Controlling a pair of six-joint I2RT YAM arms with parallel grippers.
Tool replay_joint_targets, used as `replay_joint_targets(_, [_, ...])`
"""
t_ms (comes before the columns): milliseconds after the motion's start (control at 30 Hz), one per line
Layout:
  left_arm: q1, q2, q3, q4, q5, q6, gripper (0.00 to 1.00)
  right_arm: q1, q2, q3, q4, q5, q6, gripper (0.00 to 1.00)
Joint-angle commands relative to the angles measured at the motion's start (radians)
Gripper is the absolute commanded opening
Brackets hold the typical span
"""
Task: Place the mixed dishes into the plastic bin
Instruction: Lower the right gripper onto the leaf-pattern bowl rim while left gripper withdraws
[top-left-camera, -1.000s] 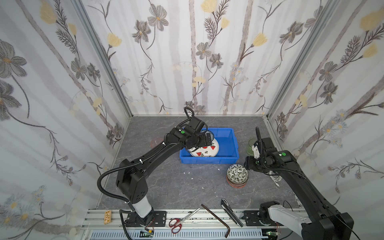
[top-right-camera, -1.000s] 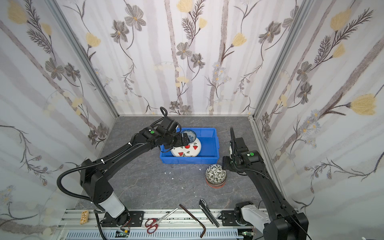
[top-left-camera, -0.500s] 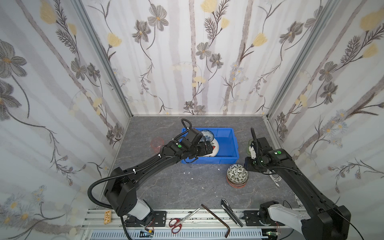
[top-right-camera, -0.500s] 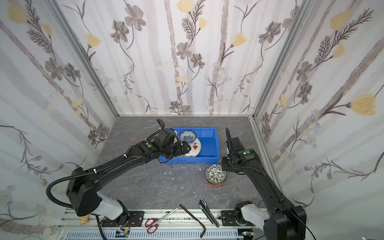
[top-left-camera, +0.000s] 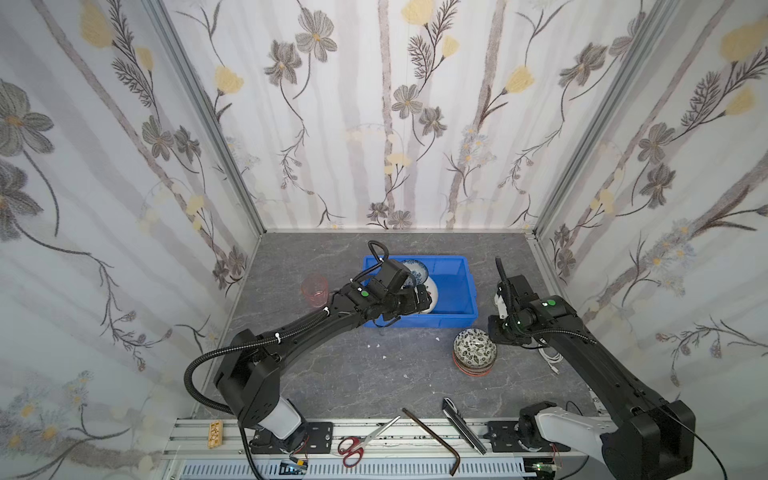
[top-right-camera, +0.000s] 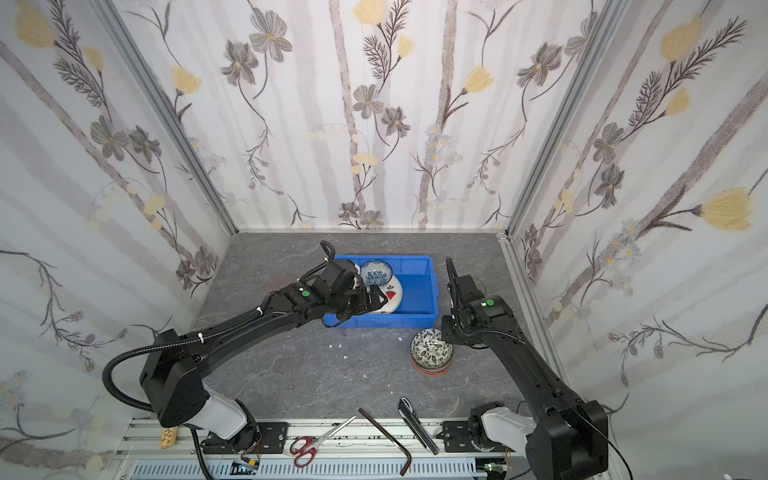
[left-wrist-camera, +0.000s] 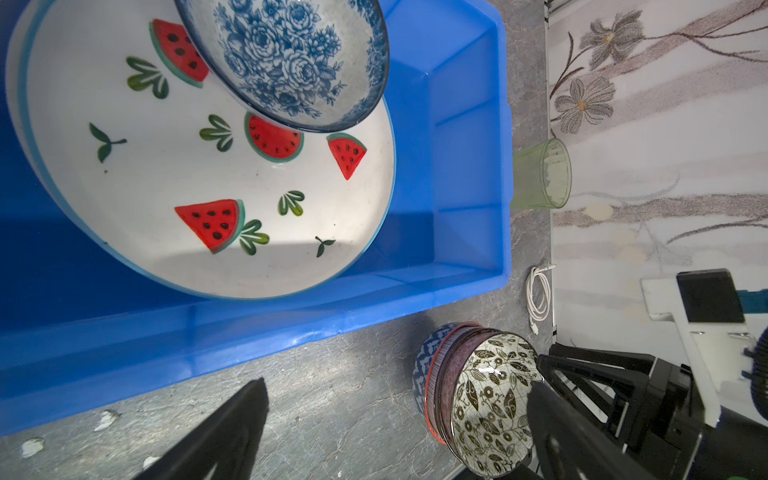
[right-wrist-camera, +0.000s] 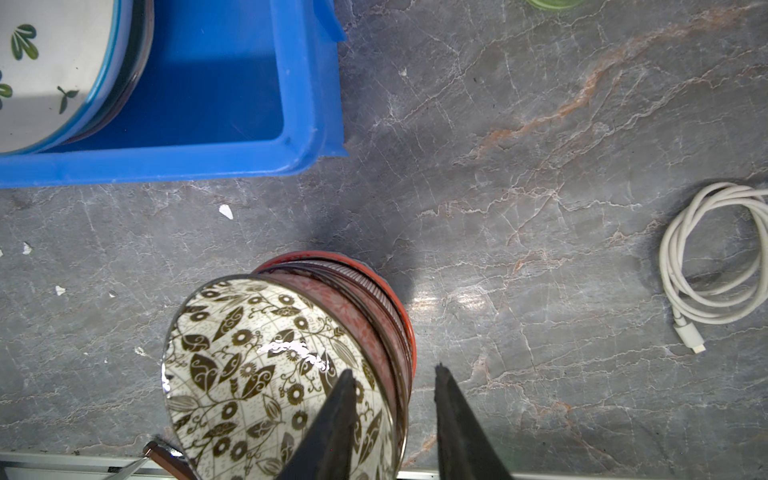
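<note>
Blue plastic bin (top-left-camera: 453, 323) sits mid-table (top-left-camera: 332, 374), and it's already carrying the watermelon plate (left-wrist-camera: 187, 187), with the blue floral bowl (left-wrist-camera: 291, 62) perched on that plate's back edge. Above the bin's left half hangs the left tool (left-wrist-camera: 397, 382), jaws spread wide, nothing between them. Over on the right, the bowl stack (top-left-camera: 473, 359), black leafy bowl (right-wrist-camera: 249, 365) on top, stands on the table just off the bin's near right corner. Down on it comes into view the right tool (right-wrist-camera: 394, 370), jaws narrow, one finger over the leafy bowl's inside, the other outside the stack's rim; whether they pinch it, I cannot tell. A green tumbler (left-wrist-camera: 540, 174) stands just beside the bin's right end wall, a pink tumbler (top-left-camera: 314, 289) off the bin's left end, both upright. Coiled white cable (right-wrist-camera: 715, 270) lies on the table near the right arm.
</note>
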Motion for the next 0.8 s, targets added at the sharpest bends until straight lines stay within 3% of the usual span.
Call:
replay_joint_targets(0, [0.001, 0.007, 0.005, 0.031, 0.010, -0.003, 1.00, 0.004, 0.010, 0.000, 0.030, 0.001, -0.012, 0.32])
replay_joint_targets(567, [-0.006, 0.039, 0.004, 0.037, 0.024, -0.003, 1.00, 0.025, 0.025, -0.025, 0.054, -0.024, -0.017, 0.26])
replay_joint_targets(767, [-0.007, 0.042, 0.004, 0.037, 0.023, -0.006, 1.00, 0.031, 0.025, -0.028, 0.055, -0.024, -0.019, 0.19])
